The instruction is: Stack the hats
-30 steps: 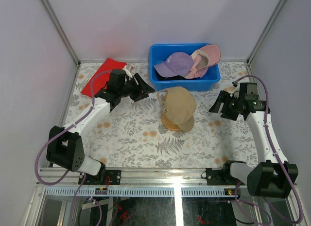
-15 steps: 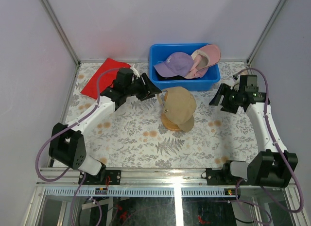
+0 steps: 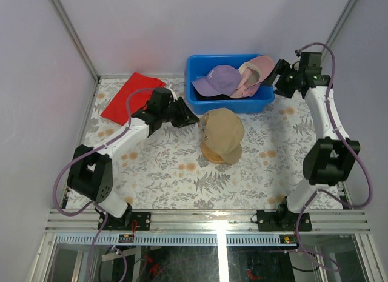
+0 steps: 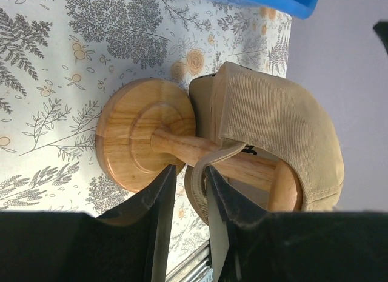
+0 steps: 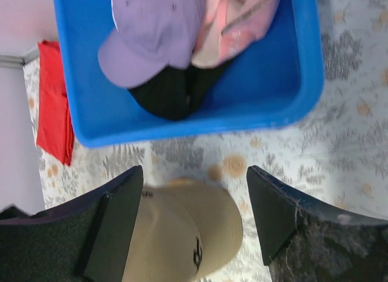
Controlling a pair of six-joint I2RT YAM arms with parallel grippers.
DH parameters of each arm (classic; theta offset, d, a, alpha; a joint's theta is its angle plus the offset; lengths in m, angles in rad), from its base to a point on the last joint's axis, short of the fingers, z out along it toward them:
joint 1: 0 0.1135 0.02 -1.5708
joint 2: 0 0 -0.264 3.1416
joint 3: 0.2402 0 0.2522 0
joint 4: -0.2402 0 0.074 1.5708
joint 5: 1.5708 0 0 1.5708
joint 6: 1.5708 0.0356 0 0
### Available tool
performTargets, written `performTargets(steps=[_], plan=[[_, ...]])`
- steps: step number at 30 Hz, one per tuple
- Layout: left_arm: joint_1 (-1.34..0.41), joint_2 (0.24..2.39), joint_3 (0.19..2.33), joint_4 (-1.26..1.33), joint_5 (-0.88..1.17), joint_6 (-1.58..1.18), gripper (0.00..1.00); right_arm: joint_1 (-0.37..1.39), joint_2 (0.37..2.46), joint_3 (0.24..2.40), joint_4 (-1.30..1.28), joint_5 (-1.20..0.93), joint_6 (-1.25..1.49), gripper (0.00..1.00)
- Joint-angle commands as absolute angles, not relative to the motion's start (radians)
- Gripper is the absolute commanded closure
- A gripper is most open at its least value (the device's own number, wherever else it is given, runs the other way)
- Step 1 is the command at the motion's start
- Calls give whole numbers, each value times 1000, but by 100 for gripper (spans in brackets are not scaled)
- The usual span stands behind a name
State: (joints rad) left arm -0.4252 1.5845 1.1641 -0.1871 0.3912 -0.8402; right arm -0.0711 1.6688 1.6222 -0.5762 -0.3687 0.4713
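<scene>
The right gripper [image 3: 277,75], spread wide and empty, is the nearer one: the pink cap [image 3: 260,68] lies just ahead, the purple cap [image 3: 219,79] farther left.

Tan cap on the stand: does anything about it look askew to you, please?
Yes: the tan cap looks tilted on the wooden stand, and its back strap droops loose across the stem.
</scene>
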Motion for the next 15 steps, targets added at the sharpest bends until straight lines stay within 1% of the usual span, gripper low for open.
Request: performTargets(steps=[1, 6, 11, 15], plan=[[-427, 1579, 1137, -196, 340, -797, 76, -77, 1805, 1772, -502, -337, 517, 24], [-425, 1573, 1082, -196, 316, -795, 78, -76, 1920, 1848, -410, -251, 497, 25], [-420, 1568, 1027, -198, 295, -798, 79, -76, 2046, 1966, -394, -207, 486, 25], [-419, 1545, 1011, -192, 288, -807, 74, -75, 2107, 2009, -327, -210, 519, 26]])
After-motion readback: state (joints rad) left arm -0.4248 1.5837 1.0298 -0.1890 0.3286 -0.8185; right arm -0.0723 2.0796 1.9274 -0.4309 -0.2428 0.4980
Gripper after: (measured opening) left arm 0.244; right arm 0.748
